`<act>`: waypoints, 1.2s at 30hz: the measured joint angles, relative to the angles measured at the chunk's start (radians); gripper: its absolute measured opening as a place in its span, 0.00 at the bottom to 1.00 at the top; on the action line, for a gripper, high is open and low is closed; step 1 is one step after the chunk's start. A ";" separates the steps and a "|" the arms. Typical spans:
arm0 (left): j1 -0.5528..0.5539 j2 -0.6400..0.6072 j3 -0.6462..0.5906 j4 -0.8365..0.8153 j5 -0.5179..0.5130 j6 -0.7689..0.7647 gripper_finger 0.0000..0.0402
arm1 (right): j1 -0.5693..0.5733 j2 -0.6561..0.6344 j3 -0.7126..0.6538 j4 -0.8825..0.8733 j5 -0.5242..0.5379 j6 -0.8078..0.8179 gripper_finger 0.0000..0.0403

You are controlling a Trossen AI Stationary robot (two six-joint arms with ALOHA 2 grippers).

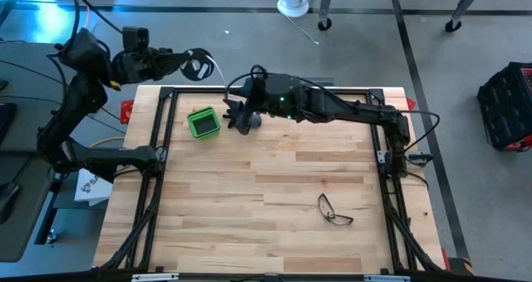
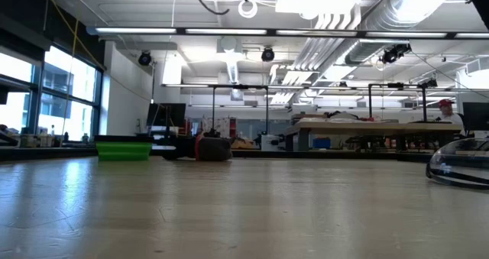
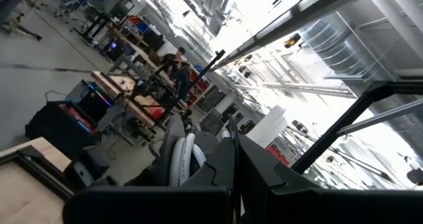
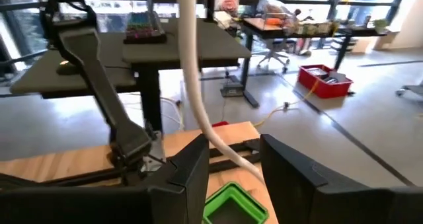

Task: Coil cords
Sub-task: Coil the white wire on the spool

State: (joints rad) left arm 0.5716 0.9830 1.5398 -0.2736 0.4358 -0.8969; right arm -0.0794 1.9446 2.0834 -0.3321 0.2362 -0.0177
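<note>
My left gripper is raised beyond the table's far left corner and is shut on the small round black reel. The left wrist view shows the reel edge-on with its white band. The thin white cord drops from the reel toward my right gripper. That gripper is high over the table's far left part, beside the green box. Its fingers are open and the cord runs down through the gap between them. My left gripper pinches the reel between its two fingers across the flat faces; the rim sticks out past the fingertips. The fingers come roughly level from the table's left side. The reel is lifted clear of the table. My right gripper: I cannot tell whether the cord touches its fingers.
The green square box lies just in front of my right gripper. A pair of eyeglasses lies at the near right. A black frame runs along the table's edges. Bare wood fills the middle.
</note>
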 joint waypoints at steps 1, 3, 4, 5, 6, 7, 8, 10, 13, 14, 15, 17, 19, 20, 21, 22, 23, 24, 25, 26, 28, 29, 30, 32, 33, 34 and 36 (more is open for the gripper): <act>0.000 -0.001 0.000 0.001 0.000 0.000 0.00 | -0.001 0.000 0.000 0.000 -0.016 0.001 0.32; 0.000 -0.001 0.000 0.001 0.000 0.001 0.00 | -0.002 0.000 0.000 -0.001 -0.048 0.000 0.32; 0.000 0.000 0.000 0.001 0.000 0.001 0.00 | -0.002 0.000 0.000 -0.001 -0.057 -0.002 0.32; 0.000 0.000 0.000 0.001 0.000 0.001 0.00 | -0.002 0.000 0.000 -0.001 -0.063 -0.006 0.32; 0.000 0.000 0.000 0.001 0.000 0.001 0.00 | -0.001 0.000 0.000 -0.002 -0.065 -0.007 0.32; 0.000 0.000 0.000 0.000 0.000 0.001 0.00 | 0.001 0.000 0.000 -0.003 -0.065 -0.008 0.32; 0.000 0.000 0.000 0.000 0.000 0.001 0.00 | 0.002 0.000 0.000 -0.004 -0.065 -0.009 0.32; 0.000 0.000 0.000 0.001 0.000 0.001 0.00 | 0.003 0.000 0.000 -0.005 -0.079 -0.023 0.32; 0.000 0.000 0.000 0.001 0.000 0.001 0.00 | 0.003 0.000 0.000 -0.004 -0.118 -0.042 0.32; 0.000 0.000 0.000 0.001 0.000 0.001 0.00 | 0.003 0.000 0.000 -0.003 -0.126 -0.045 0.32; 0.000 0.000 0.000 0.001 0.000 0.002 0.00 | 0.003 0.000 0.000 -0.002 -0.137 -0.053 0.32; 0.000 0.000 0.000 0.001 0.000 0.002 0.00 | 0.003 0.000 0.000 0.003 -0.150 -0.074 0.32; 0.000 0.001 0.000 0.001 0.000 0.002 0.00 | 0.003 0.000 0.000 0.015 -0.159 -0.087 0.32; 0.000 0.001 0.000 0.001 0.000 0.002 0.00 | 0.003 -0.001 0.000 0.016 -0.161 -0.088 0.32; 0.000 0.001 0.000 0.000 -0.001 0.001 0.00 | 0.003 -0.001 0.000 0.016 -0.163 -0.088 0.32; 0.000 0.001 0.000 0.000 -0.001 0.002 0.00 | 0.003 -0.001 0.000 0.016 -0.165 -0.088 0.32; 0.000 0.001 0.000 0.000 -0.001 0.002 0.00 | 0.003 -0.001 0.000 0.016 -0.166 -0.088 0.32; 0.000 0.001 0.000 0.000 -0.003 0.002 0.00 | 0.004 -0.001 0.000 0.016 -0.166 -0.088 0.32; 0.000 0.001 0.000 0.001 -0.004 0.002 0.00 | 0.004 -0.001 0.000 0.016 -0.166 -0.088 0.32; 0.000 0.002 0.000 0.001 -0.004 0.002 0.00 | 0.005 -0.001 0.000 0.016 -0.166 -0.088 0.32; 0.000 0.005 0.000 0.001 -0.004 0.002 0.00 | 0.006 -0.001 0.000 0.016 -0.166 -0.089 0.32; 0.000 0.006 0.000 0.000 -0.004 0.002 0.00 | 0.007 -0.001 0.000 0.016 -0.166 -0.092 0.32; 0.000 0.007 0.000 0.000 -0.004 0.004 0.00 | 0.007 -0.001 0.000 0.016 -0.165 -0.095 0.32; 0.000 0.008 0.000 0.000 -0.004 0.010 0.00 | 0.010 -0.001 0.000 0.016 -0.161 -0.101 0.31; 0.000 0.009 0.000 0.000 -0.004 0.010 0.00 | 0.010 -0.001 0.000 0.016 -0.154 -0.105 0.29; 0.000 0.010 0.000 0.000 -0.004 0.010 0.00 | 0.013 -0.001 0.000 0.016 -0.139 -0.111 0.26; 0.000 0.011 0.000 0.000 -0.004 0.011 0.00 | 0.020 -0.001 0.000 0.015 -0.112 -0.120 0.17</act>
State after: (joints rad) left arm 0.5718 0.9935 1.5398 -0.2737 0.4316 -0.8862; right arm -0.0590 1.9434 2.0838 -0.3168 0.1240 -0.1379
